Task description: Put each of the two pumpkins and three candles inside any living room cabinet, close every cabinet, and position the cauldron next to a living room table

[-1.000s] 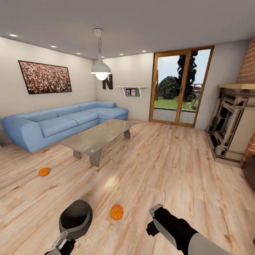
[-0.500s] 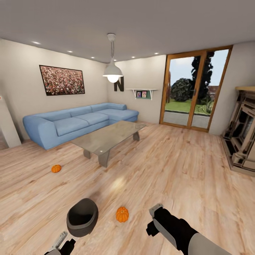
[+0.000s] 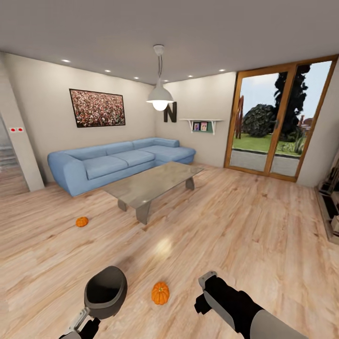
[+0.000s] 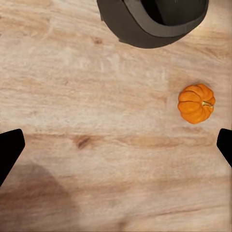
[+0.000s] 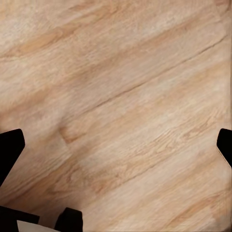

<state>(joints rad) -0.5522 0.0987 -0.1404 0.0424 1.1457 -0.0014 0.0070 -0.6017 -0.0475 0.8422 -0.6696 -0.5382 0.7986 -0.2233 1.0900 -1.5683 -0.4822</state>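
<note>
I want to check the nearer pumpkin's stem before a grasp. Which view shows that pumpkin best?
The left wrist view: the nearer pumpkin appears large and unobstructed on the wooden floor, ribs and stem clear, near the cauldron. The head view shows it small, beside the cauldron. The right wrist view gives floorboards.

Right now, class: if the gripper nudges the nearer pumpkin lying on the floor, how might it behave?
The nearer pumpkin is round and ribbed, resting free on smooth wooden floor, so it would probably roll rather than slide. Its ribs may make the roll wobbly. Lying close beside the cauldron, it could bump that if pushed leftward.
</note>
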